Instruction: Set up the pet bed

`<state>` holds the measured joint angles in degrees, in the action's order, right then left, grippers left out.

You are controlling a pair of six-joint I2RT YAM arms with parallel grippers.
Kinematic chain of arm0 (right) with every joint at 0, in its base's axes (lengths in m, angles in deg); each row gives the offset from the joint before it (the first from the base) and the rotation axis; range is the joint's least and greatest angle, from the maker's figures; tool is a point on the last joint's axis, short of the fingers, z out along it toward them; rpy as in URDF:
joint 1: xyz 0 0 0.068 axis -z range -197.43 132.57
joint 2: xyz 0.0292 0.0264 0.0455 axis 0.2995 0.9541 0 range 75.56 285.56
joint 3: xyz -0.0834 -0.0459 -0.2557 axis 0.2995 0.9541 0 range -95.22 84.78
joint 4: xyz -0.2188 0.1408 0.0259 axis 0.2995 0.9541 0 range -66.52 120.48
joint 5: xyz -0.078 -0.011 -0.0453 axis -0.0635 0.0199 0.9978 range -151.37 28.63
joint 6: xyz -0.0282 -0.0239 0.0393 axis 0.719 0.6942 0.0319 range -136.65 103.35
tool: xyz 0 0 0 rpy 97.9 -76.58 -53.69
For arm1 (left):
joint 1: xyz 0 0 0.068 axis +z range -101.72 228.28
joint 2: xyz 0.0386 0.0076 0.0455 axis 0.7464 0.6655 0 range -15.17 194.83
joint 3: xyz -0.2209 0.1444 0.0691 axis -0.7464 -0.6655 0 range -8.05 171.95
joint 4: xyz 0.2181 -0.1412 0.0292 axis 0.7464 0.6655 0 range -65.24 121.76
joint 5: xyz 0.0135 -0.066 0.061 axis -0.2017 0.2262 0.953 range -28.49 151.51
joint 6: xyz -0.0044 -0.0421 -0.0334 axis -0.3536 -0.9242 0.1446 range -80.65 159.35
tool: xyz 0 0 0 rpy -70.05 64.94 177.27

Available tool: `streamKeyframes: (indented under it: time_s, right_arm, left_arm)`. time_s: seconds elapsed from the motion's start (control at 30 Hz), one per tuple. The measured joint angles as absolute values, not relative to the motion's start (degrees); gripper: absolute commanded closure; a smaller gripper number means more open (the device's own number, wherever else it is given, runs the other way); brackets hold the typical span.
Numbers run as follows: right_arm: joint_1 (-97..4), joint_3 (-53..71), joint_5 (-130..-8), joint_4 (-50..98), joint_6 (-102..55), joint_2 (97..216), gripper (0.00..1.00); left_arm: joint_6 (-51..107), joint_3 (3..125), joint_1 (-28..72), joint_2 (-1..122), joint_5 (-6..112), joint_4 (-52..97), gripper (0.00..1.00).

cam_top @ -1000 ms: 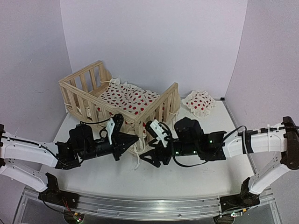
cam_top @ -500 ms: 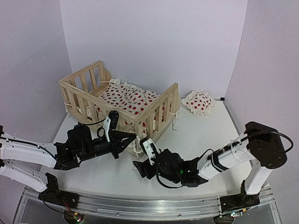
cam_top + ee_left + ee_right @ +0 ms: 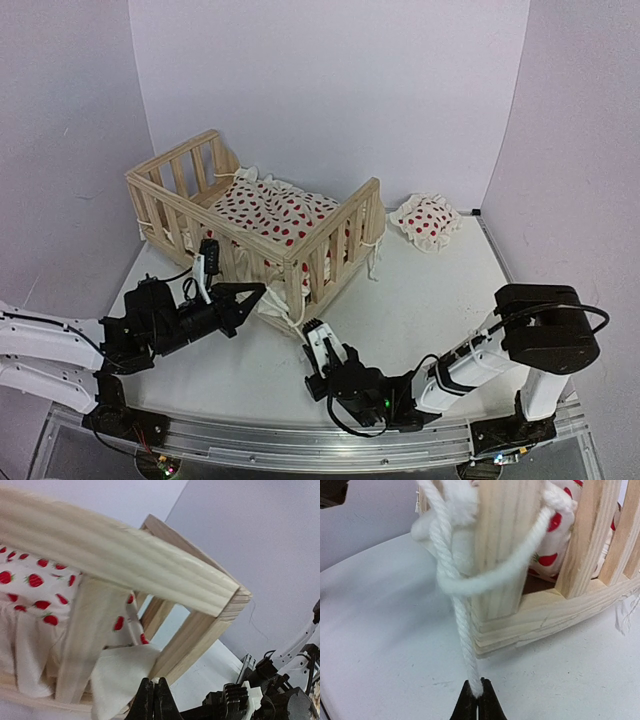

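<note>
- Off the near corner of the light pine slatted pet bed (image 3: 502, 555), right jaws pinch its white tie string (image 3: 462, 630), which runs straight back to that corner.
- Left jaws pinch the other end of the white tie string.

The pet bed (image 3: 255, 215) stands on the table (image 3: 440, 290), upper left of centre in the top view, with the cushion (image 3: 275, 212) inside it. A small pillow (image 3: 425, 220) lies apart to its right. The left gripper (image 3: 258, 291) lies lower left of the bed's near corner, its jaws seemingly on a tie string end. Below centre lies the right gripper (image 3: 314, 330), and a tie string (image 3: 462, 645) runs from the corner post (image 3: 502, 555) down into its jaws.
</note>
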<state>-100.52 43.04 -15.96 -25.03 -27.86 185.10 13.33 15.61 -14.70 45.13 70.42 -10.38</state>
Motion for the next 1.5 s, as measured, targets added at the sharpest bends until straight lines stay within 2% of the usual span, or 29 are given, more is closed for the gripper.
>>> streamKeyframes:
  time_s: [0.17,0.33,0.43,0.6,0.93,0.97,1.0,1.03,1.07,1.13,1.17,1.2,1.3,1.5]
  right_arm:
    - [-100.1,47.5,-16.0,-23.0,-28.2,182.5,1.0]
    - [-99.5,53.7,-14.7,-20.4,-28.2,177.4,1.0]
    - [-97.5,58.2,-16.1,-20.0,-31.4,173.6,1.0]
    - [-93.8,60.0,-24.0,-17.7,-37.5,168.7,1.0]
    - [-91.4,58.3,-38.5,-16.4,-48.3,177.0,1.0]
    - [-91.4,58.2,-39.0,-15.5,-48.6,176.4,0.94]
    - [-91.4,58.0,-39.3,-13.7,-48.8,175.2,0.75]
    - [-91.3,57.8,-39.5,-10.9,-48.8,173.2,0.51]
    - [-91.3,57.4,-39.5,-7.1,-48.7,170.9,0.32]
    - [-90.8,56.5,-39.3,3.8,-47.5,166.3,0.08]
    - [-90.3,55.8,-39.2,10.2,-46.3,164.0,0.02]
    - [-89.5,54.7,-39.2,16.5,-44.9,161.8,0.02]
    - [-84.6,49.7,-41.3,32.0,-39.4,156.5,0.02]
    - [-62.2,34.8,-51.8,45.8,-28.2,153.2,0.02]
  left_arm:
    - [7.3,9.1,-14.7,36.7,81.1,-7.9,1.0]
    - [4.7,10.0,-12.3,37.8,87.8,-2.9,1.0]
    - [1.8,10.2,-6.8,40.8,85.3,0.0,1.0]
    - [-4.4,6.2,-3.9,42.2,79.3,0.2,1.0]
    - [-13.5,-1.0,-3.5,41.9,73.6,-3.3,1.0]
    - [-13.7,-1.1,-3.5,41.5,73.5,-3.3,1.0]
    - [-13.7,-1.1,-3.4,41.2,73.3,-3.3,0.96]
    - [-13.6,-1.1,-3.3,41.0,73.1,-3.2,0.82]
    - [-13.3,-1.1,-3.1,40.8,72.8,-2.9,0.66]
    - [-12.4,-1.1,-2.2,40.3,73.2,0.3,0.51]
    - [-12.1,-1.1,-1.5,39.9,73.4,2.5,0.42]
    - [-11.8,-1.0,-1.1,39.4,73.5,4.7,0.34]
    - [-10.9,0.4,-0.7,36.0,73.8,12.9,0.22]
    - [-7.8,10.9,-0.7,28.3,75.9,28.7,0.25]
